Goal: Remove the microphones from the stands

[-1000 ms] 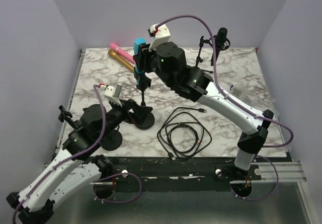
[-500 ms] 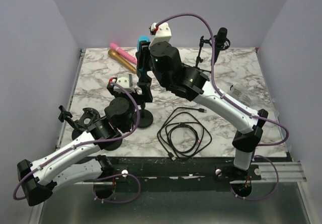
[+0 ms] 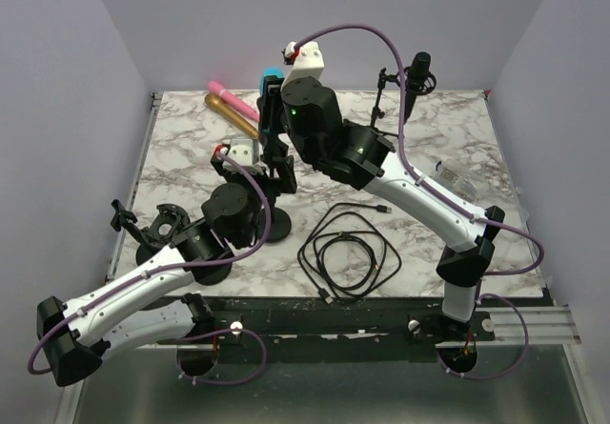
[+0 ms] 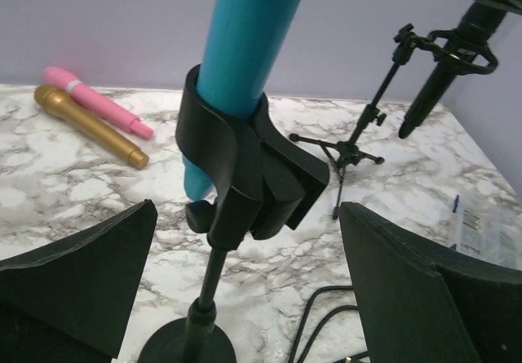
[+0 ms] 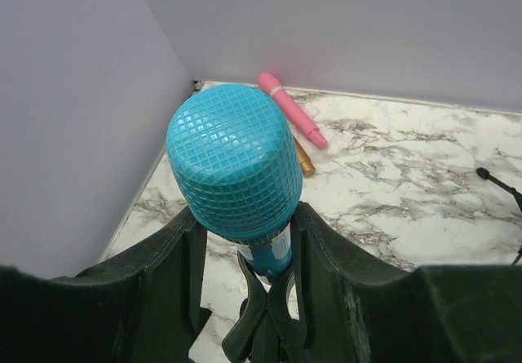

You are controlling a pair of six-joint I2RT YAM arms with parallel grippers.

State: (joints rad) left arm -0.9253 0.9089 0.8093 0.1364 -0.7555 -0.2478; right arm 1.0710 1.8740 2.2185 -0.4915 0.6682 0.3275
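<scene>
Lifting with the right gripper (image 5: 249, 245) clamped on the microphone (image 5: 235, 163) might topple the stand (image 4: 216, 269), since the left gripper (image 4: 245, 257) straddles it wide open.

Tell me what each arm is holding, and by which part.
The right gripper holds the blue microphone, jaws closed just below its mesh head. The left gripper holds nothing, jaws open either side of the stand clip.

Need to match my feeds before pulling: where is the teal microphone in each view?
Top external: teal microphone upper centre, partly hidden.
Left wrist: its body top centre, in the stand clip.
Right wrist: its head fills the centre.
Shared landmark: pink microphone lying by the back wall.
</scene>
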